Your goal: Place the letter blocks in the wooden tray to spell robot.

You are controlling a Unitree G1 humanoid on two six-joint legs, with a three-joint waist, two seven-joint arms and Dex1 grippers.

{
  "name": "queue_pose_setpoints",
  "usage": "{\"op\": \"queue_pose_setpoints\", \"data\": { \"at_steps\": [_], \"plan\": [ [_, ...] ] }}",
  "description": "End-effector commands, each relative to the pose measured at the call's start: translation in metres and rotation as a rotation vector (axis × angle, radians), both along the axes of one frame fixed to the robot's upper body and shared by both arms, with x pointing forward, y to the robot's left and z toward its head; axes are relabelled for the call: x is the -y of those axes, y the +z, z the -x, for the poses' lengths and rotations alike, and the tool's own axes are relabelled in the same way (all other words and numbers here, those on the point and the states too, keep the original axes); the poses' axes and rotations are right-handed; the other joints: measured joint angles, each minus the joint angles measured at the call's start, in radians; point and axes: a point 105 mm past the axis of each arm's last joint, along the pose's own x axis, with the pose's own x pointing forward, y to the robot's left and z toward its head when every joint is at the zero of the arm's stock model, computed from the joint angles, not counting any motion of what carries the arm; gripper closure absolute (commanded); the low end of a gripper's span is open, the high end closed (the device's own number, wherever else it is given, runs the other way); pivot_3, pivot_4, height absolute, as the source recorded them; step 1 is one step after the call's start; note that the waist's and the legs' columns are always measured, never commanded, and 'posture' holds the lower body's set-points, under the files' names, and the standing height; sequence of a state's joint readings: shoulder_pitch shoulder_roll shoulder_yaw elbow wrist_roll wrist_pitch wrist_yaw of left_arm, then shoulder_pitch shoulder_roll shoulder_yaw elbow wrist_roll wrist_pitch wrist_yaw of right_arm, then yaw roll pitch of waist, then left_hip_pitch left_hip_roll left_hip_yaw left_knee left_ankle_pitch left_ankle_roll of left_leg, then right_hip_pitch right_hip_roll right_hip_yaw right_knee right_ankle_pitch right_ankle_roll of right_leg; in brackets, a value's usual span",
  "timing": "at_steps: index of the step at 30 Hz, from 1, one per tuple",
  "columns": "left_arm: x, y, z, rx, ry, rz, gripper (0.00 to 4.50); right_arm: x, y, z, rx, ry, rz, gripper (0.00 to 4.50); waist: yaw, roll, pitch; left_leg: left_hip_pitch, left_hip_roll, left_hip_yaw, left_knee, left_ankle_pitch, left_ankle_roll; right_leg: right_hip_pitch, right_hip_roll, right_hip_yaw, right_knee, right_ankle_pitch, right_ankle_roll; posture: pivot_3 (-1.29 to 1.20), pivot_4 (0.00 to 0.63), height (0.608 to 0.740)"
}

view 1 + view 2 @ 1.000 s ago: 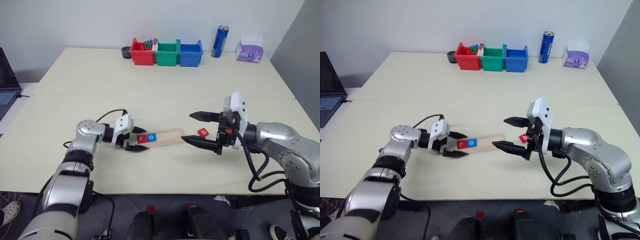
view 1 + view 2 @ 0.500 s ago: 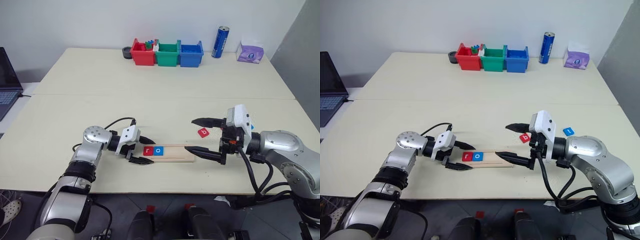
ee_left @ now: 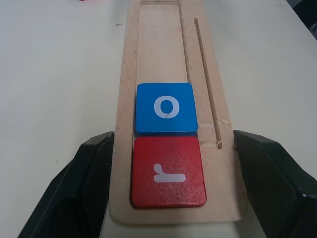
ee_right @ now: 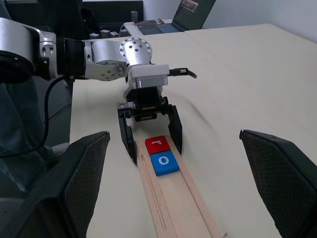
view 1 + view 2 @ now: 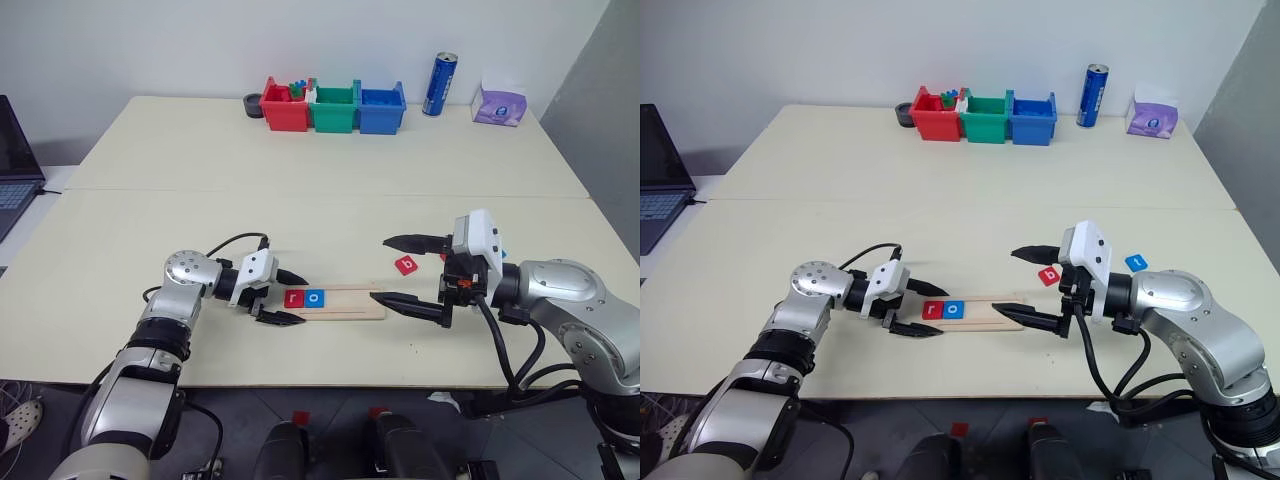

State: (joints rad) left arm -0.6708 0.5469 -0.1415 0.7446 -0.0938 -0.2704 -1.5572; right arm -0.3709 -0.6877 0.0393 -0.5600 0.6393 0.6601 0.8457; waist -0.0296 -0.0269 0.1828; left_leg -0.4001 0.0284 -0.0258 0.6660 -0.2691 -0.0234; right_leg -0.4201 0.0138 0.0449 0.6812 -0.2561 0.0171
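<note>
Two letter blocks already sit in the wooden tray (image 5: pixel 335 301) — the red r (image 3: pixel 168 171) and the blue o (image 3: pixel 166 107), touching. The left gripper (image 5: pixel 282 297) has its fingers squeezed onto both long sides of the tray's end, holding it steady. The right gripper (image 5: pixel 400 270) is wide open and holds nothing; its lower finger is in the air, well above the table. The red b (image 5: pixel 406 265) lies on the table, well below its fingers. I think b comes next — the open gripper must close on it, then set it beside the o. The right eye view also shows a blue block (image 5: pixel 1136 263) behind the right gripper, well apart from the tray.
</note>
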Motion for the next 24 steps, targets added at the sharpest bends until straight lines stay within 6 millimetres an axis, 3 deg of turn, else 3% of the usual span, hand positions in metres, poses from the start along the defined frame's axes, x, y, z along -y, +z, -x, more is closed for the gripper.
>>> {"op": "queue_pose_setpoints", "data": {
  "at_steps": [1, 3, 5, 13, 20, 24],
  "plan": [
    [-0.004, 0.004, -0.003, 0.027, 0.01, -0.011, 1.12, -0.002, 0.008, 0.001, 0.048, 0.017, -0.008, 0.0, 0.0, 0.0, 0.0, 0.0, 0.0, 0.0, 0.0, 0.0, 0.0, 0.0, 0.0, 0.0, 0.0, 0.0, 0.0, 0.0, 0.15, 0.74],
    [-0.005, 0.005, -0.003, 0.029, 0.015, -0.016, 0.36, -0.003, 0.008, 0.0, 0.048, 0.018, -0.007, 0.0, 0.0, 0.0, 0.0, 0.0, 0.0, 0.0, 0.0, 0.0, 0.0, 0.0, 0.0, 0.0, 0.0, 0.0, 0.0, 0.0, 0.15, 0.74],
    [-0.006, 0.005, -0.004, 0.031, 0.019, -0.02, 0.04, -0.003, 0.008, 0.0, 0.048, 0.018, -0.006, 0.0, 0.0, 0.0, 0.0, 0.0, 0.0, 0.0, 0.0, 0.0, 0.0, 0.0, 0.0, 0.0, 0.0, 0.0, 0.0, 0.0, 0.15, 0.74],
    [-0.006, 0.017, -0.006, 0.042, 0.013, -0.012, 0.04, 0.0, 0.005, -0.001, 0.047, 0.007, 0.0, 0.0, 0.0, 0.0, 0.0, 0.0, 0.0, 0.0, 0.0, 0.0, 0.0, 0.0, 0.0, 0.0, 0.0, 0.0, 0.0, 0.0, 0.15, 0.74],
    [-0.018, 0.072, 0.0, 0.034, 0.043, 0.048, 0.04, 0.024, 0.0, 0.001, 0.013, -0.096, 0.032, 0.0, 0.0, 0.0, 0.0, 0.0, 0.0, 0.0, 0.0, 0.0, 0.0, 0.0, 0.0, 0.0, 0.0, 0.0, 0.0, 0.0, 0.15, 0.74],
    [-0.004, 0.102, 0.01, 0.079, 0.087, 0.165, 0.04, 0.043, -0.021, -0.01, -0.028, -0.297, 0.067, 0.0, 0.001, 0.0, 0.0, 0.0, 0.001, -0.001, 0.0, 0.0, 0.0, 0.0, -0.001, 0.0, 0.0, 0.0, 0.0, 0.0, 0.15, 0.74]
  ]
}}
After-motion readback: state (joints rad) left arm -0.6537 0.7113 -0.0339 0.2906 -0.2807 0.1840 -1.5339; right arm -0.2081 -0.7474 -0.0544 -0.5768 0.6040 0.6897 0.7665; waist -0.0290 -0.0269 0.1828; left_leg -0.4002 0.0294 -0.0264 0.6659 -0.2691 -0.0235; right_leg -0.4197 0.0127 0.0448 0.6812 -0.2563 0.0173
